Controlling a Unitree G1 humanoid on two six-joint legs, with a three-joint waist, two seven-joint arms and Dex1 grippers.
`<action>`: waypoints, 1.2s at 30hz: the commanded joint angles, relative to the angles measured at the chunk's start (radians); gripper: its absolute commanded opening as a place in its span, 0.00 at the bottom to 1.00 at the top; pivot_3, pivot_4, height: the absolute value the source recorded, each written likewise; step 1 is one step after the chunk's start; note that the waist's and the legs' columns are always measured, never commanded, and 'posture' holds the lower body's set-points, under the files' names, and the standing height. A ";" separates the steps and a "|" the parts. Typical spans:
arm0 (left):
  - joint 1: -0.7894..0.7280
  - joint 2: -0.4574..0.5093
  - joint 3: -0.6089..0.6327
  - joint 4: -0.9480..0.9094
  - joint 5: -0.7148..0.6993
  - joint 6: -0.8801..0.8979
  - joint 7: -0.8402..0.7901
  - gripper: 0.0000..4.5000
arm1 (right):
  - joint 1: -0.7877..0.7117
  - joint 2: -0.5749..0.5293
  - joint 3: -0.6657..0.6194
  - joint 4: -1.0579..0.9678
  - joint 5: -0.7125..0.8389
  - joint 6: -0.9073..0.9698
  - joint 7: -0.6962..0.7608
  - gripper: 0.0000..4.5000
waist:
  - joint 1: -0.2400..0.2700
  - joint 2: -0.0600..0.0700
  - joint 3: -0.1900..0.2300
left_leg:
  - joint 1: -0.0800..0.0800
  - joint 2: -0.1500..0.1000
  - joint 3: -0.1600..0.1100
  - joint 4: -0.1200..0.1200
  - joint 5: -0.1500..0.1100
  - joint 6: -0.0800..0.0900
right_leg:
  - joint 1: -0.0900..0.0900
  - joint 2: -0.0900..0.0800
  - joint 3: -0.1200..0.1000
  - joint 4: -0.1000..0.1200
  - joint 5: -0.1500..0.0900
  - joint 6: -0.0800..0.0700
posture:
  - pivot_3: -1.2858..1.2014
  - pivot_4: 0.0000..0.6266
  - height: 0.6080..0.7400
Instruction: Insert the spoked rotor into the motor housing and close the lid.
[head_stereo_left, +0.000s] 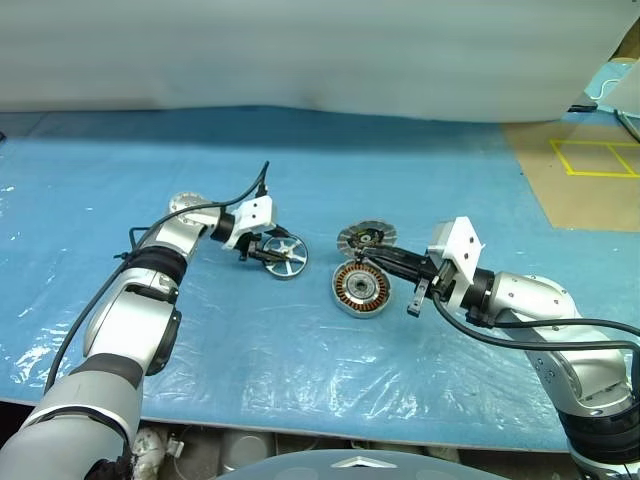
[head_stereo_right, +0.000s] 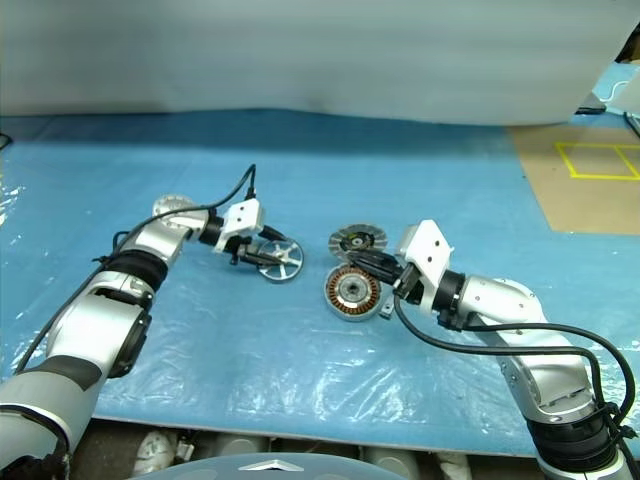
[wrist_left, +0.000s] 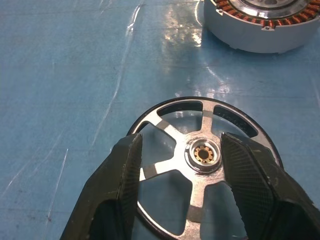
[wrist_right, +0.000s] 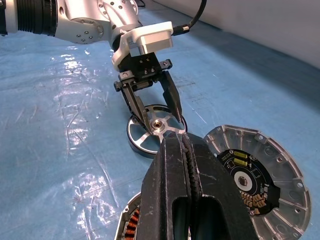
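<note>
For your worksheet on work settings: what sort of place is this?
Probably a robotics lab or test bench: loose motor parts lie on a blue plastic sheet, and yellow tape squares mark a brown patch of the tabletop at the right.

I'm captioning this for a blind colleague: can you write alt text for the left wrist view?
The left gripper hangs open over the spoked rotor, one black finger on each side of its hub, as it lies flat on the blue sheet. Beyond it sits the motor housing, copper windings showing.
</note>
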 joint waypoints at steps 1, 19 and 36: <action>-0.001 0.017 -0.016 -0.012 0.016 -0.016 -0.046 0.59 | 0.001 -0.011 -0.020 -0.033 -0.001 -0.013 -0.003 0.00 | 0.000 0.000 0.000 | 0.000 0.000 0.000 0.000 0.000 0.000 | 0.000 0.000 0.000 0.000 0.000 0.000 | 0.52 0.24 1.00; -0.018 0.043 -0.004 -0.003 0.018 -0.077 -0.095 0.59 | 0.004 -0.002 0.004 -0.001 -0.050 -0.035 0.001 0.00 | 0.000 0.000 0.000 | 0.002 0.000 0.000 0.000 0.000 0.000 | 0.002 0.000 0.000 0.000 -0.002 -0.003 | 0.52 0.24 1.00; -0.009 0.077 -0.040 -0.061 0.041 -0.101 -0.176 0.59 | -0.008 0.008 0.012 -0.003 -0.050 -0.018 -0.008 0.00 | 0.001 -0.001 0.000 | 0.001 0.000 0.000 -0.001 0.000 0.000 | 0.001 0.000 0.000 0.000 -0.002 -0.003 | 0.52 0.24 1.00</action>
